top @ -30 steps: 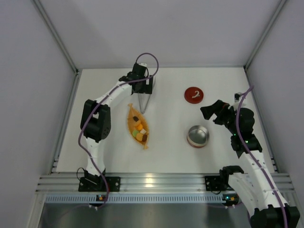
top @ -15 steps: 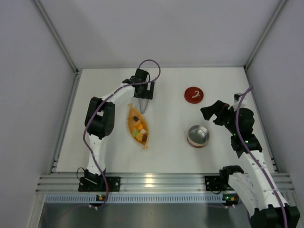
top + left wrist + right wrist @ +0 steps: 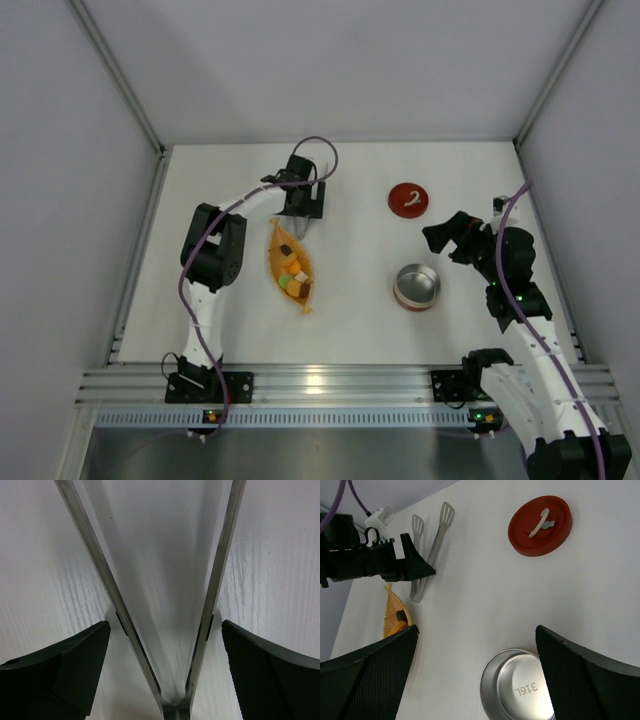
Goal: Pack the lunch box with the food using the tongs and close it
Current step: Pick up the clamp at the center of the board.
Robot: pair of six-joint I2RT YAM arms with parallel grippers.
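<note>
The tongs are laid flat on the white table at far centre, with the joined end pointed near and the two slotted tips pointed far. The left gripper is set low over them with its jaws spread wide. Both slim arms are enclosed between the fingers close to the joined end, and a narrow gap is seen between each finger and the arm beside it, so nothing is gripped. The joined end is located just right of the far tip of the orange leaf-shaped dish, in which the food is heaped. The right gripper is held above the table at the right, jaws likewise fully apart and nothing held. The lunch box is placed upright and uncovered, near and slightly left of it. The red lid is laid flat farther back, well apart from the lunch box. Bare table is presented between tongs and lid, and between dish and lunch box. The right wall is found close beside the right arm.
</note>
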